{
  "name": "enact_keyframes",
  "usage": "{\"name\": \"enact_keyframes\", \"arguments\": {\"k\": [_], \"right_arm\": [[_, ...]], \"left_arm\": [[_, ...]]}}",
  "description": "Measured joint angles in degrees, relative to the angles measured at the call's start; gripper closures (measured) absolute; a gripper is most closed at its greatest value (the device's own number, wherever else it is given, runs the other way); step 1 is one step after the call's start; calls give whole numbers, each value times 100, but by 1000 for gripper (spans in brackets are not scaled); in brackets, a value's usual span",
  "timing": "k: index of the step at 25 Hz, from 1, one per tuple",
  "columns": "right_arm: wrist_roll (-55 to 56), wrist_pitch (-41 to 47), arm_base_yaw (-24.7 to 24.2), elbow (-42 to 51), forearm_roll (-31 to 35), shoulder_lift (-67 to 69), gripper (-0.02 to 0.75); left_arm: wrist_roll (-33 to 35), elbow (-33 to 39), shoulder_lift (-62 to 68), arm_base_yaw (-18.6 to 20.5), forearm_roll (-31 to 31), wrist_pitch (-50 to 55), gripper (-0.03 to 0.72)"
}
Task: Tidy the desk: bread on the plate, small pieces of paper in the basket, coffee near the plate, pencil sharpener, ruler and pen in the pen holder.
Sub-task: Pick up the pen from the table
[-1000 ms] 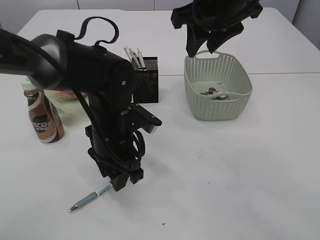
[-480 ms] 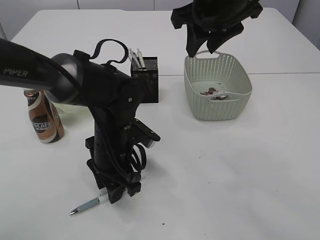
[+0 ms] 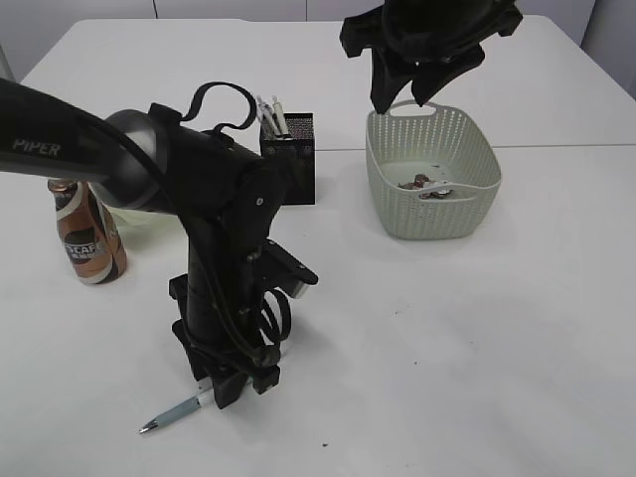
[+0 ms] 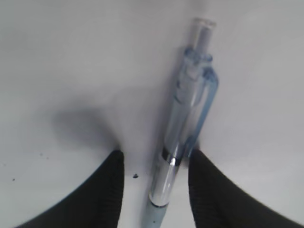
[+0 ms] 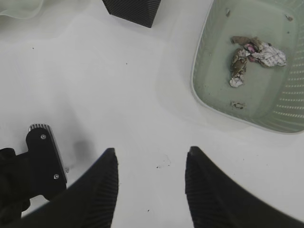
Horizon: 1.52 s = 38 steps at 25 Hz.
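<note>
- Presently, my left gripper (image 4: 154, 183): parted fingers straddling the translucent pale-blue clip pen (image 4: 183, 128) lying on the plain white desk (image 3: 477, 338).
- My right gripper (image 5: 151, 183): spread, empty, above the desk.

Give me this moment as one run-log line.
left gripper: jaws open astride pen on desk | right gripper: open, empty | paper in basket | pen not gripped yet

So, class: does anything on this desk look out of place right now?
Yes: the pen lies flat on the desk near the front edge, far from the pen holder. The left hand straddles it, fingers open. The paper pieces are in the basket.
</note>
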Motion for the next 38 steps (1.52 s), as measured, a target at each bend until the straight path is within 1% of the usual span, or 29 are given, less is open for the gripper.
{"name": "enact_keyframes", "arguments": {"k": [8,21,27,31,34,36,38], "right_arm": [[0,0,0,0,0,0,391],[0,0,0,0,-7,0,391],[0,0,0,0,-7,0,391],[0,0,0,0,-7,0,391],[0,0,0,0,-21,0,391],[0,0,0,0,-42,0,391],[0,0,0,0,-96,0,391]], "left_arm": [[0,0,0,0,-214,-10,398],[-3,-13,33,0,-311,-68,401],[-24,-74,96,0,-342,-6,416],[-27,-106,138,0,-311,29,477],[-37,-125,173,0,-311,94,560],[-37,-134,173,0,-311,106,600],[-37,-134,173,0,-311,118,615]]}}
